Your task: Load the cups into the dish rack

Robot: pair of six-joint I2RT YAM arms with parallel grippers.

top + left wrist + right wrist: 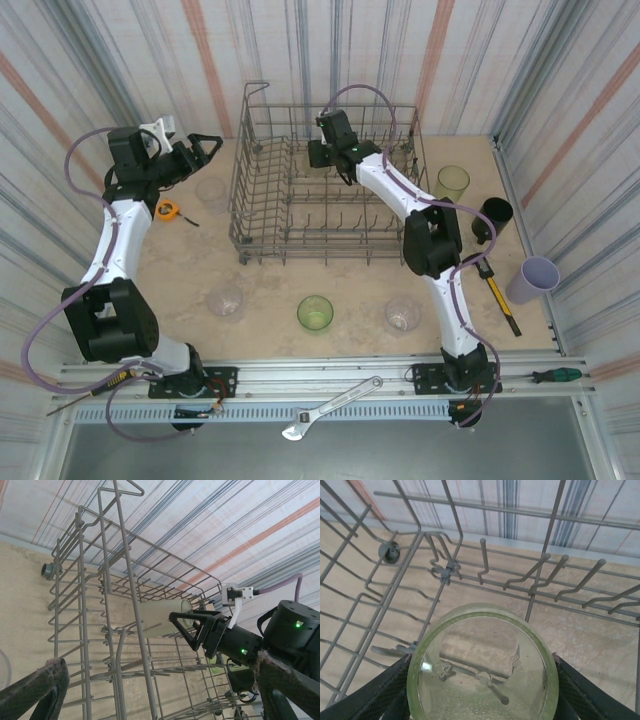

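Note:
The grey wire dish rack [262, 175] stands at the back middle of the table. My right gripper [318, 152] reaches inside it, opening around a translucent yellow-green cup [482, 665] on its side above the rack floor, bottom towards the camera. In the left wrist view the same cup [160, 619] lies level between the black fingers [192, 625]. My left gripper [205, 148] hovers open left of the rack, its fingers [30, 690] wide apart around nothing. Loose cups stand on the table: clear [225, 300], green [314, 313], clear [402, 315], yellow-green [452, 183], black [496, 212], lavender [533, 279].
An orange tape measure [167, 208] lies under my left arm, with a faint clear cup [212, 190] beside it. A yellow-handled screwdriver [500, 295] lies at the right. A wrench [330, 408] and a green screwdriver [555, 375] rest on the front rail.

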